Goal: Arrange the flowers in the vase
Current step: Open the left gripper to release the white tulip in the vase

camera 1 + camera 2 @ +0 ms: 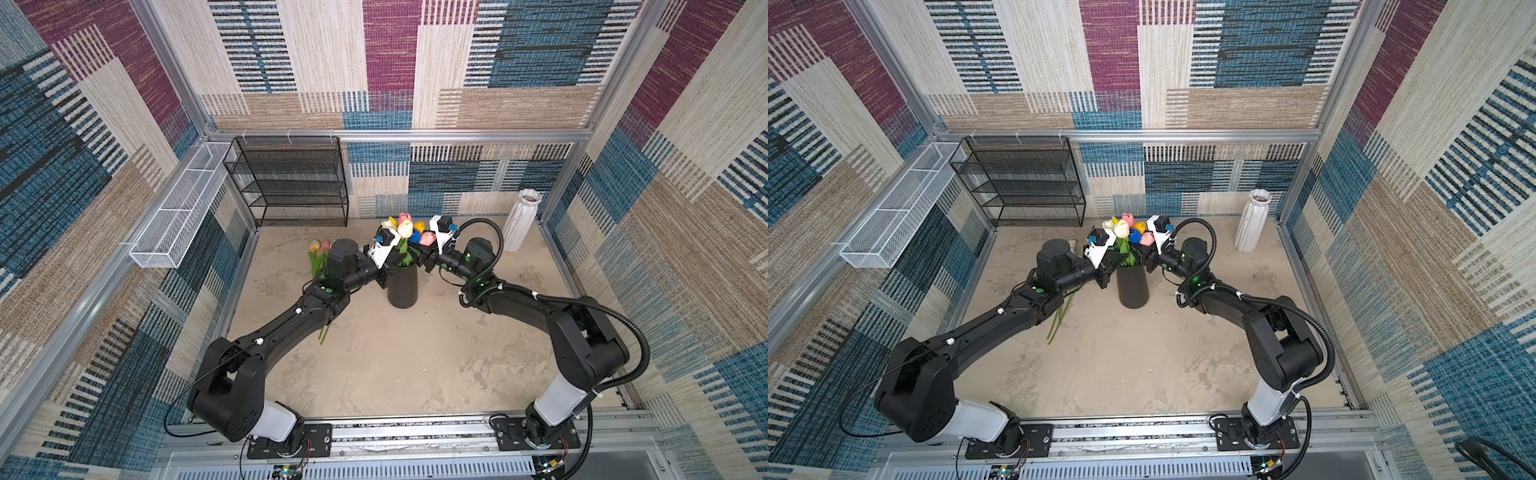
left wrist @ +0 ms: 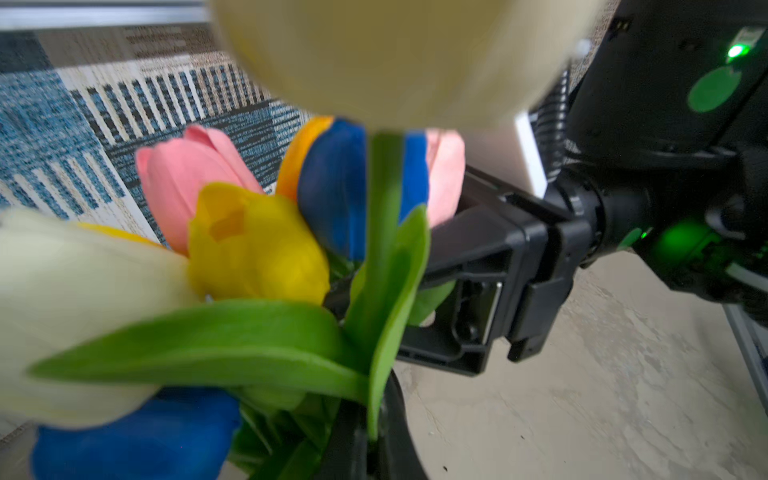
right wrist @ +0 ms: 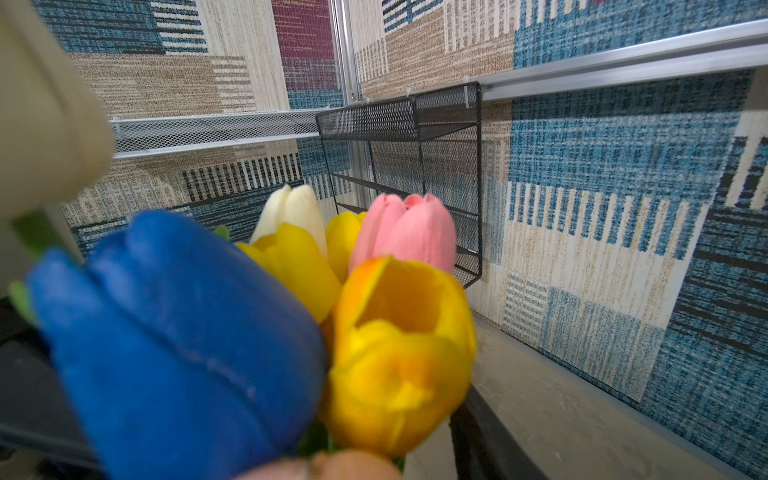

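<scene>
Flowers point(image 1: 1136, 232) in vase point(image 1: 1133, 289); left jaws grip cream tulip point(image 1: 1121, 228), right jaws apart.

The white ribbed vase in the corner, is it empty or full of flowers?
Empty: the white ribbed vase stands with a bare dark mouth, no stems poking out.

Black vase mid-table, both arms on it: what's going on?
The black vase already holds most of the flowers, and both grippers are at it. The left gripper is shut, apparently on the stem of the cream tulip standing in the vase. The right gripper reaches into the stems from the opposite side; its jaws are apart, not gripping. A few loose tulips lie on the table left of the vase. The white vase stands apart, near the back corner.
</scene>
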